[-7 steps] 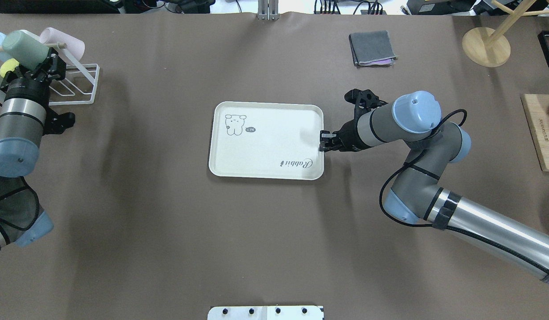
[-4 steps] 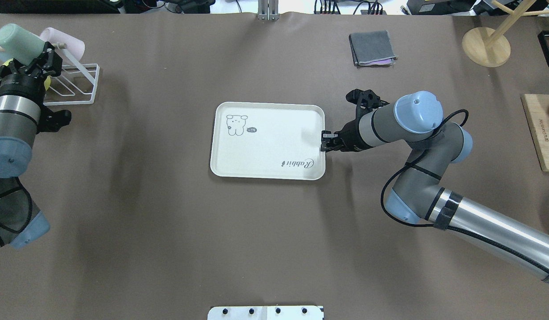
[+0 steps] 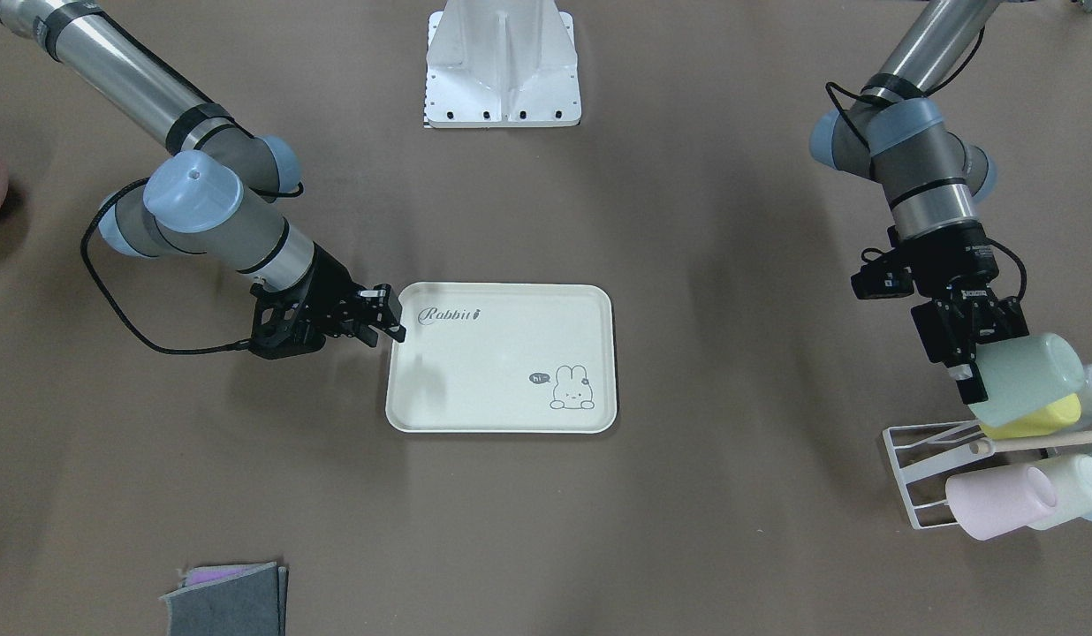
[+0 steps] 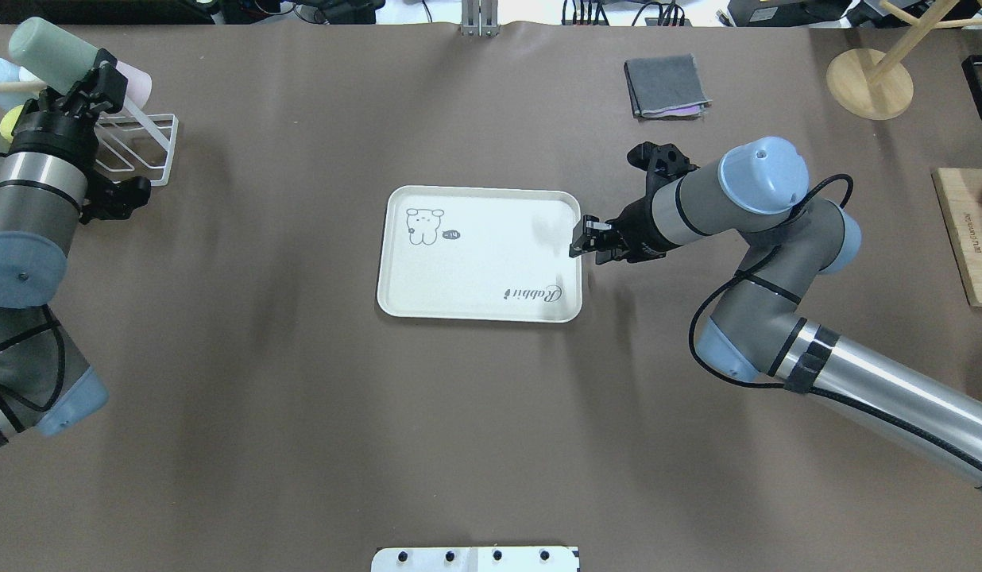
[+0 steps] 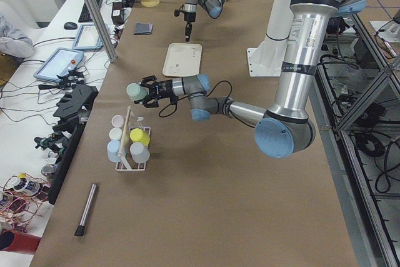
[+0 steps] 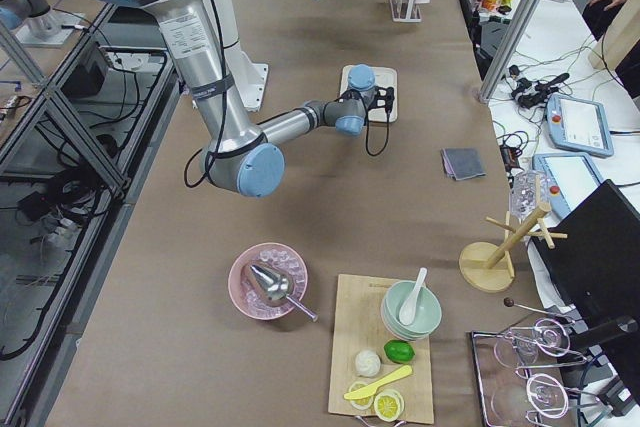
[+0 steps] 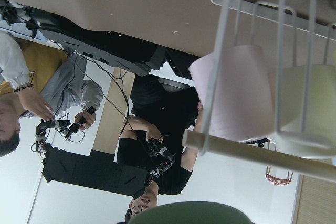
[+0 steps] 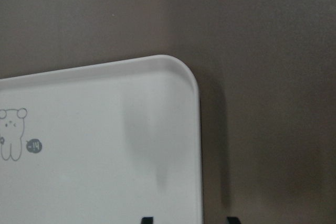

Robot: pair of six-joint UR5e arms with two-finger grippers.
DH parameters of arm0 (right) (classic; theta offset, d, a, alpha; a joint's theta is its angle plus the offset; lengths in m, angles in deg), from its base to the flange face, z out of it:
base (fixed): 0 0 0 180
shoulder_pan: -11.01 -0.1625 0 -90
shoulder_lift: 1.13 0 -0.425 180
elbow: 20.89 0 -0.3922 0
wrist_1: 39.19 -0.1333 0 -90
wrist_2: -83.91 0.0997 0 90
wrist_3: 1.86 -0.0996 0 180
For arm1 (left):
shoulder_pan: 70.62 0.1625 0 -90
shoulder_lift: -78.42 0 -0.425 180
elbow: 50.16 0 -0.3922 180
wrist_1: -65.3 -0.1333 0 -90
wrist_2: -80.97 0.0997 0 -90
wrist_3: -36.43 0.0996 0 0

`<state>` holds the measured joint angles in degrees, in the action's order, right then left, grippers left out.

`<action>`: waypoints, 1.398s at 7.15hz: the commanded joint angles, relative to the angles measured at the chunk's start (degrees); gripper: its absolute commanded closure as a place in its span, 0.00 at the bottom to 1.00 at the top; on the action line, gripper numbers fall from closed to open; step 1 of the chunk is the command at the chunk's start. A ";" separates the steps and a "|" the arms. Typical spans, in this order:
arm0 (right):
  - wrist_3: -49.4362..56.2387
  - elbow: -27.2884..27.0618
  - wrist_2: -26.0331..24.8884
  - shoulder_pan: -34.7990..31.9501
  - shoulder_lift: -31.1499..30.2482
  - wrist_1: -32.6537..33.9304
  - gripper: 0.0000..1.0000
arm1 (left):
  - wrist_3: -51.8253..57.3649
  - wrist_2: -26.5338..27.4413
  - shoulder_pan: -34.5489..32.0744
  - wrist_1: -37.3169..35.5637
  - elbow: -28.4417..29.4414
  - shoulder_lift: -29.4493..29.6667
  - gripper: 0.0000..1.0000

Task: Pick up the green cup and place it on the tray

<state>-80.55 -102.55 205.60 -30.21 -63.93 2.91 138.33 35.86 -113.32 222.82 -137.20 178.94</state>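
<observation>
My left gripper (image 3: 974,358) is shut on the green cup (image 3: 1032,375) and holds it tilted on its side above the white wire rack (image 3: 917,468). The overhead view shows the cup (image 4: 50,52) beyond the gripper (image 4: 90,79); its dark rim shows at the bottom of the left wrist view (image 7: 189,214). The cream tray (image 4: 475,278) lies at the table's middle, nothing on it. My right gripper (image 4: 580,238) hovers at the tray's right rim (image 8: 198,145), fingers slightly apart, holding nothing.
The rack holds a pink cup (image 3: 997,503), a yellow cup (image 3: 1036,420), a paler whitish-green cup (image 3: 1072,490) and a wooden rod (image 3: 1041,439). A grey cloth (image 4: 666,86), a wooden stand (image 4: 868,83) and a wooden board (image 4: 968,238) sit at the back right.
My left gripper has carried the green cup up and away from the rack. My right gripper has barely moved at the tray's right rim; the tray moved slightly.
</observation>
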 commanded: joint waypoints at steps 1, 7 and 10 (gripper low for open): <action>0.20 -2.71 3.46 -3.93 -1.09 3.41 0.00 | -9.31 -2.78 0.33 -0.72 -1.02 2.12 0.26; 48.56 -28.18 -5.29 -16.42 -18.65 35.30 0.00 | -51.28 -25.52 1.12 -0.64 -3.39 10.13 0.28; 72.01 -33.72 -4.80 -25.88 -20.96 51.24 0.00 | -73.89 -27.92 6.82 0.41 -2.52 12.24 0.29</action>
<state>-19.27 -133.26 200.87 -51.69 -83.66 45.76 73.10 8.44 -109.08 222.87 -140.11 190.32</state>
